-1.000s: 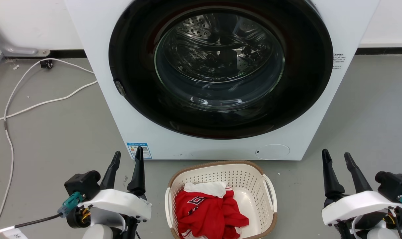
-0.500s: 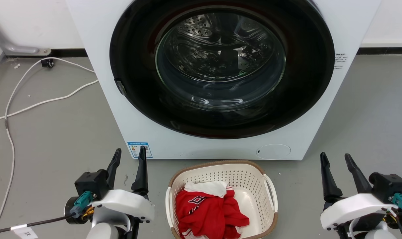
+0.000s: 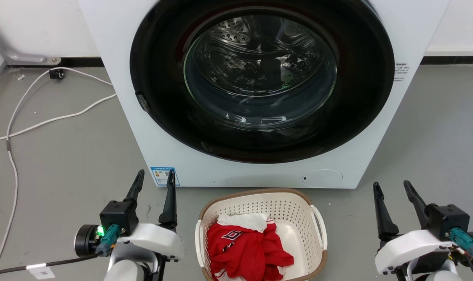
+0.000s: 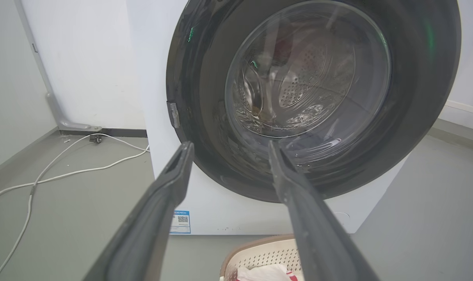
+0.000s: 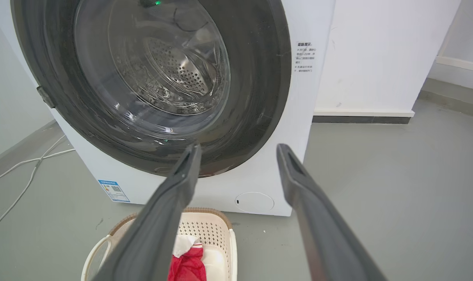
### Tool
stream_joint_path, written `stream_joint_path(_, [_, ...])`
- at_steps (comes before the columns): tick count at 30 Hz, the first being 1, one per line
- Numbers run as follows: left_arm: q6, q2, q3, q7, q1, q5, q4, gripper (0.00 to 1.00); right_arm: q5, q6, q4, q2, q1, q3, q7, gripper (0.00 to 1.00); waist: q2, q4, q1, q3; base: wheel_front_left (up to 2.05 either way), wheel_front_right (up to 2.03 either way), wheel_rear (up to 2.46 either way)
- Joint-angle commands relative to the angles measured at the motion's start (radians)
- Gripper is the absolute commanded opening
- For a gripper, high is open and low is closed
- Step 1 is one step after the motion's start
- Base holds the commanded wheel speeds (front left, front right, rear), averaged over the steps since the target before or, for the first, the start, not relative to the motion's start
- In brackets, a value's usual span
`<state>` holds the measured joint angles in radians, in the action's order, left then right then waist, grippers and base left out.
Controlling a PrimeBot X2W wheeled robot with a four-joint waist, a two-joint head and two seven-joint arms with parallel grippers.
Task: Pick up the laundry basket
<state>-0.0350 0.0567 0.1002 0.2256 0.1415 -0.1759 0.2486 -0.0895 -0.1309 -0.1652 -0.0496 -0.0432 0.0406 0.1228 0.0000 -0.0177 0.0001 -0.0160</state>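
Since a second ago the left gripper (image 3: 155, 172) has rolled at the wrist, its black housing swinging up and inward with a green light now showing, and the right gripper (image 3: 391, 183) sits slightly lower and further inward. Both sets of jaws stand wide apart and hold nothing, fingers pointing at the washing machine (image 3: 162, 156).

The laundry basket (image 3: 256, 192) rests on the grey floor (image 3: 64, 156) between the two grippers, just before the machine, untouched.

Views differ: the head view shows both white handles. The left wrist view (image 4: 230, 143) catches the basket's far rim (image 4: 260, 253) and the white cable (image 4: 64, 171). The right wrist view (image 5: 238, 146) takes in one handle (image 5: 94, 253) and the machine's side label (image 5: 306, 54).

Count: one machine, door shut; one basket; one red garment (image 3: 244, 249) with white lettering; one white cloth (image 3: 242, 220).

Writing: blue sticker (image 3: 164, 176) carries a QR code, print too small to read. Side label also illegible.
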Motion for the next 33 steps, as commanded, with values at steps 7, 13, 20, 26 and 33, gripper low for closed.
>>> stream_joint_path(7, [0.006,0.004,0.005,0.020,0.019,0.059,0.013,1.00,0.068,0.000,-0.002,-0.001,0.006,0.005,0.006,1.00,0.0000,-0.003,-0.0001,-0.003,0.00,0.00,0.00])
stream_joint_path(13, [0.010,0.002,0.007,0.032,0.022,0.095,0.024,1.00,0.110,0.000,-0.004,-0.001,0.007,0.005,0.010,1.00,0.0000,-0.006,-0.0001,-0.005,0.00,0.00,0.00])
stream_joint_path(20, [0.003,-0.001,0.002,0.042,0.017,0.106,0.040,1.00,0.137,0.000,-0.006,-0.001,0.009,0.003,0.015,1.00,0.0000,-0.007,-0.0001,-0.004,0.00,0.00,0.00])
stream_joint_path(26, [-0.002,-0.003,-0.004,0.041,0.017,0.084,0.049,1.00,0.114,0.000,-0.011,-0.001,0.006,0.007,0.014,1.00,0.0000,-0.006,-0.0001,-0.004,0.00,0.00,0.00])
stream_joint_path(33, [-0.006,-0.005,-0.002,0.040,0.021,0.080,0.061,1.00,0.108,0.000,-0.016,-0.001,0.002,0.010,0.014,1.00,0.0000,-0.007,-0.0001,-0.006,0.00,0.00,0.00])
